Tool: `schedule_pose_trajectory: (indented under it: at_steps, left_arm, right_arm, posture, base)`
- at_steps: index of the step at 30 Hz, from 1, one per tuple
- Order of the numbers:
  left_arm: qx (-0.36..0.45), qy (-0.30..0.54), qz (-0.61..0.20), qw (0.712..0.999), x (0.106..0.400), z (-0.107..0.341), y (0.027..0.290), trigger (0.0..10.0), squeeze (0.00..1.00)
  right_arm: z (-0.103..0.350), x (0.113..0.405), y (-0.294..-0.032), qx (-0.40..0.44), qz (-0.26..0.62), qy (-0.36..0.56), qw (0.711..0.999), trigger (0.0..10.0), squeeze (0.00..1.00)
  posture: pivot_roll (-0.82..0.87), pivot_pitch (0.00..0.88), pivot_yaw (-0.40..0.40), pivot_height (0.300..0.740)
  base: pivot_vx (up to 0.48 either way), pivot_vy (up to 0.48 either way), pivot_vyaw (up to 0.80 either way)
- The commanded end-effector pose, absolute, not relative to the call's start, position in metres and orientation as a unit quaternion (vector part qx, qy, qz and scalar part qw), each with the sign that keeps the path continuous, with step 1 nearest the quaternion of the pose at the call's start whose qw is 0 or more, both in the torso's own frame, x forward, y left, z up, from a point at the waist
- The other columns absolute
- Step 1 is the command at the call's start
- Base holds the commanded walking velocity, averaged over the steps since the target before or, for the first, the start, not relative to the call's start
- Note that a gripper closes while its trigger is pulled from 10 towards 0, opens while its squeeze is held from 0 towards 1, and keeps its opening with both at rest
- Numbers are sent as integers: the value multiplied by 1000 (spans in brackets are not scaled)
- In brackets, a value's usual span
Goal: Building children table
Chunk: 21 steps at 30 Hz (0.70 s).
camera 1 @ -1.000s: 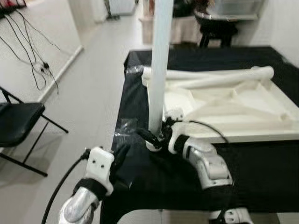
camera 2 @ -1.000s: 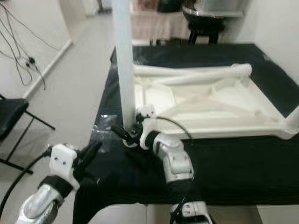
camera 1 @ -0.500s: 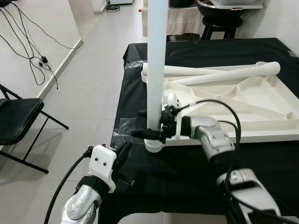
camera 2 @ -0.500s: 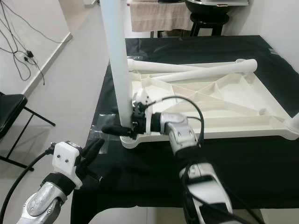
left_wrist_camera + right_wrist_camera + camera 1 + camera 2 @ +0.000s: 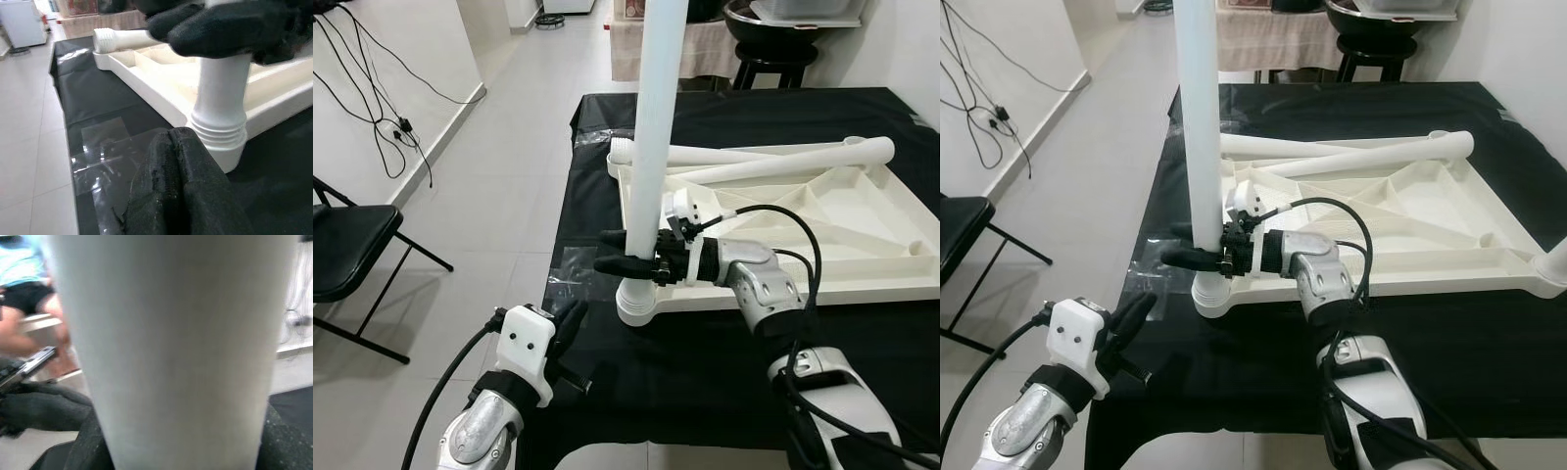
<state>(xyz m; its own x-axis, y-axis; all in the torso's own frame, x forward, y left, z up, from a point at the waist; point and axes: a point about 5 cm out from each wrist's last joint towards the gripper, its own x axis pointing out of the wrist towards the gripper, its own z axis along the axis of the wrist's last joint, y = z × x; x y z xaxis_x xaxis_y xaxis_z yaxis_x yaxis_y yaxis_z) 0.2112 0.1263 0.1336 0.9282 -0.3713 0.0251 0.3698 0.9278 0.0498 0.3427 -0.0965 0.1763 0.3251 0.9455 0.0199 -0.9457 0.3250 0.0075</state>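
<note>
A white children's table top [image 5: 862,284] lies upside down on a black-covered table [image 5: 705,362]. One white leg [image 5: 651,147] stands upright in the socket [image 5: 636,299] at its near left corner. My right gripper [image 5: 609,252] is shut on this leg just above the socket, one black finger on each side. In the right wrist view the leg [image 5: 171,347] sits close between the fingers. Two loose legs [image 5: 773,155] lie across the far side of the top. My left gripper [image 5: 570,318] hovers shut at the table's front left edge, short of the socket [image 5: 217,132].
A black folding chair [image 5: 347,245] stands on the floor to the left, with cables [image 5: 391,108] along the wall behind it. Clear tape [image 5: 570,269] is stuck on the black cloth by the socket. A dark stool [image 5: 783,39] stands beyond the table. A seated person [image 5: 29,298] appears in the right wrist view.
The camera has shifted. My right gripper has moved from the foot of the leg to a grip slightly higher up it. The leg's top now leans a little right. The left arm has hardly moved.
</note>
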Motion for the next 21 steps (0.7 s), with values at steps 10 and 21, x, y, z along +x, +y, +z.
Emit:
schedule_pose_trajectory:
  at_steps: [10,21]
  left_arm:
    - [21,-2,-197,980,210,129,129,10000,0]
    - [23,-5,-189,982,210,129,129,10000,0]
  right_arm:
    - [136,323,-92,9,331,71,941,0,0]
    - [152,319,-76,42,447,41,892,10000,1000]
  posture:
    - [43,102,-2,740]
    - [42,89,4,740]
  base:
    - [0,0,0]
    - [0,0,0]
